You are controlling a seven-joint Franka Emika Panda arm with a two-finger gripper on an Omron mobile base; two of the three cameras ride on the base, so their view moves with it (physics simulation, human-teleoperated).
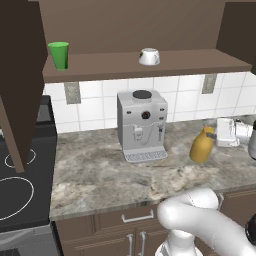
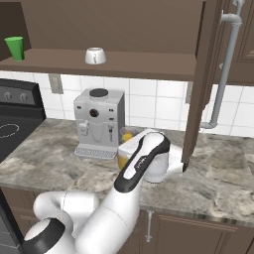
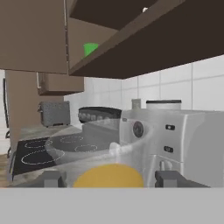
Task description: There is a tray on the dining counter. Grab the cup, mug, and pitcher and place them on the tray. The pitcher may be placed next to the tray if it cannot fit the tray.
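A marbled kitchen counter (image 1: 100,170) runs under a tiled wall, with a stove (image 1: 20,165) at the left and a coffee machine (image 1: 142,125) in the middle. The pitcher (image 1: 202,145) stands right of the machine. The gripper (image 3: 111,178) is open, one finger tip (image 3: 51,178) on each side of it. Close low on the body, squarely. The cup (image 1: 59,54) and mug (image 1: 149,56) wait on the shelf (image 1: 150,67) above.

A grey coffee machine (image 1: 142,125) stands on the marbled desk (image 1: 95,175) against the white tiled wall (image 1: 180,95). A black stove (image 1: 20,170) adjoins it.
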